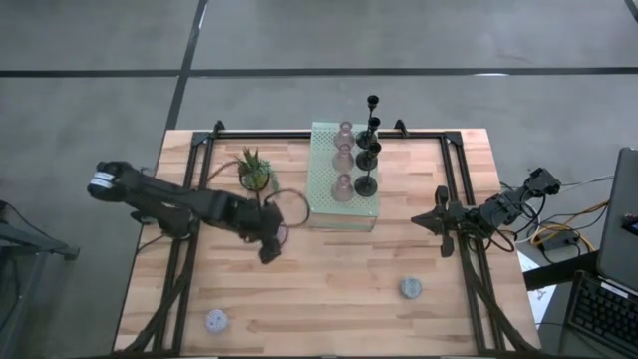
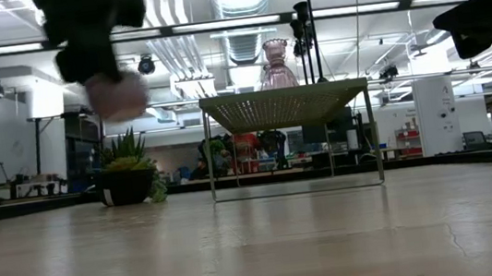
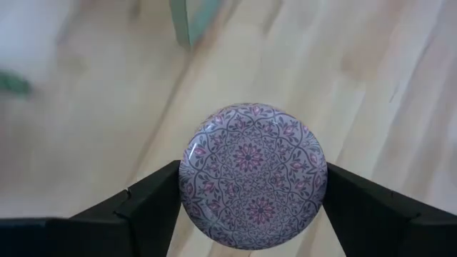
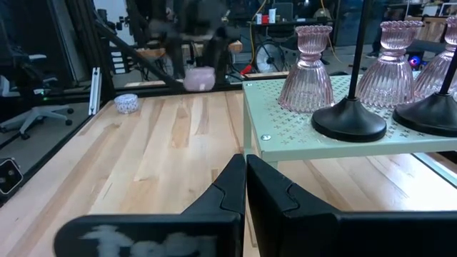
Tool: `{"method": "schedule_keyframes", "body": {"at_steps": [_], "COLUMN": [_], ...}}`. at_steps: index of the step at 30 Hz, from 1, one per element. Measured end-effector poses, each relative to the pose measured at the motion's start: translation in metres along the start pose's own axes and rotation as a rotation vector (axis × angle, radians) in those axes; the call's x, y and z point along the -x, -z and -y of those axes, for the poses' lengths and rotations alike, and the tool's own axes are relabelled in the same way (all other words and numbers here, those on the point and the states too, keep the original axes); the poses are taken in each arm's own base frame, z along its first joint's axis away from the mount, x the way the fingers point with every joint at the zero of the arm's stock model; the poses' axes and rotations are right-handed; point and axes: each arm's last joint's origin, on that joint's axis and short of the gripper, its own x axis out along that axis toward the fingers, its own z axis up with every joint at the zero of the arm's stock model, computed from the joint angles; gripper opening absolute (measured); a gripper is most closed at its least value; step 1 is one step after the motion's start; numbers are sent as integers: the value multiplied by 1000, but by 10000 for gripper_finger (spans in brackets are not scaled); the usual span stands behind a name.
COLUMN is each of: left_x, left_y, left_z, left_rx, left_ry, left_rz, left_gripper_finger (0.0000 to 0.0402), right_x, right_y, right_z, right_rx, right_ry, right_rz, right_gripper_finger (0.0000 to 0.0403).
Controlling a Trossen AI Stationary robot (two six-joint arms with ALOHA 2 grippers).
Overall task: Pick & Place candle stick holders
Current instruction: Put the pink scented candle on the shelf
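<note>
Left gripper [image 3: 250, 214] is clamped on a small round holder [image 3: 251, 175] with a pink-lavender floral top, 1 finger on each side of the disc. Low view shows holder [image 2: 118, 95] lifted clear of the table [image 1: 339, 289], about level with the block's [image 1: 344, 179] top. From above, the left gripper [image 1: 269, 247] sits centre-left, just near-left of the block and near the plant [image 1: 255, 172].

On the block: 3 pink glass holders [image 1: 343, 160] in a row, 3 black slim ones [image 1: 369, 140] in a row to their right. 2 more patterned round holders sit loose on the table: one at near left [image 1: 215, 321], one at near right [image 1: 410, 288].

Key relation: the block lies right and slightly far of the held holder, close by. The holder is a squat disc, flat face up, so no real long axis to align. My read: short move right/far onto the block's free left strip, then release. Risk: bumping the pink row.

Right gripper [image 4: 244, 171] waits at the right side [image 1: 439, 221], fingers pressed together, holding nothing. It's nearer the near-right loose holder; left arm is nearer the near-left one.
</note>
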Motion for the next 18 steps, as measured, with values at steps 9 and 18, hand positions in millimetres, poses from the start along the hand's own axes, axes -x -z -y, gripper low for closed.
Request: {"method": "schedule_keyframes", "body": {"at_steps": [9,18], "left_x": [42,51], "left_y": [-62,-107], "left_z": [-17,-56], "left_rx": [117,235], "left_ry": [-1,-78], "left_rz": [241,394], "left_gripper_finger": [305,305], "right_x": [0,0], "right_y": [0,0], "right_z": [0,0], "right_rx": [-1,2], "right_ry": [0,0], "right_rz": [0,0], "right_gripper_finger": [8,8]}}
